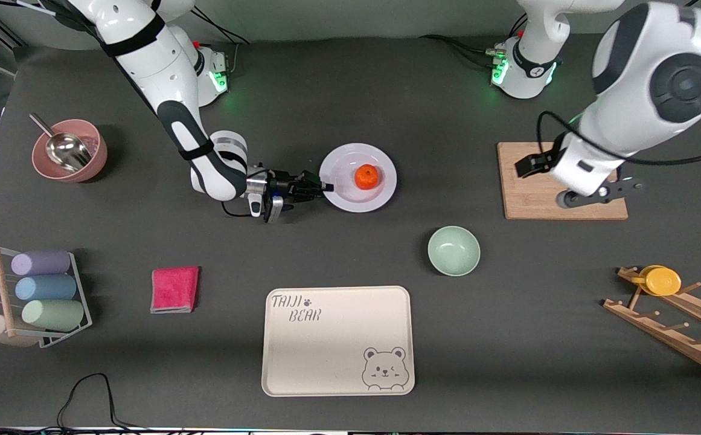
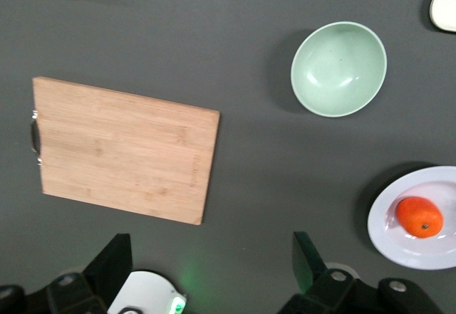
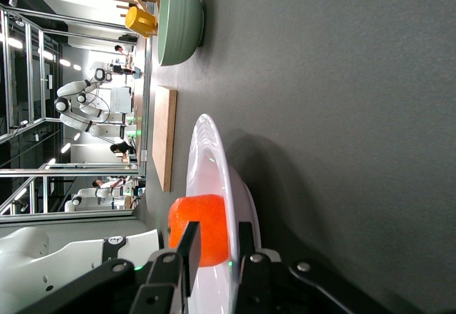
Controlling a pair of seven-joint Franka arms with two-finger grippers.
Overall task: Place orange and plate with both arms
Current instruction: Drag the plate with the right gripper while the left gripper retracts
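Front view: the orange sits on the plate, mid-table, farther from the camera than the mint bowl. The right gripper is closing on the plate's rim at the right arm's end. The left gripper hangs over the cutting board.

Left wrist view: its fingers stand spread above bare table beside the board.

Right wrist view: fingers stand either side of the rim, the orange just past them.
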